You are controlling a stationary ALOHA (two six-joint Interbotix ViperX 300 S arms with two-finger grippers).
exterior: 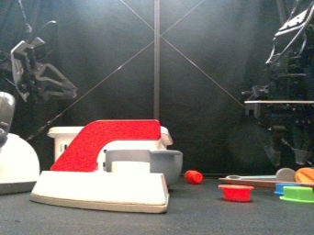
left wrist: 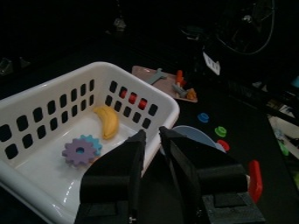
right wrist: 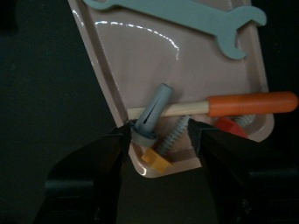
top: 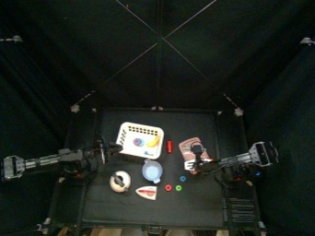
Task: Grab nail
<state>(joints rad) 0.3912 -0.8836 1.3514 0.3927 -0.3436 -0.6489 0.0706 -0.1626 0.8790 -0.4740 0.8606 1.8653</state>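
Right gripper (right wrist: 162,131) spread wide over the tray (right wrist: 105,61), nail (right wrist: 149,125) right between the jaws beside the screwdriver (right wrist: 228,103). Best drop straight, pinch only the nail's shank.

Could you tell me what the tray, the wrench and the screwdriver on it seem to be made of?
The tray looks like glossy pink plastic: light glints off its smooth surface. The wrench seems to be matte pale blue plastic, flat and toy-like. The screwdriver has a pale wooden shaft and an orange handle, probably moulded plastic as well, though painted wood cannot be excluded.
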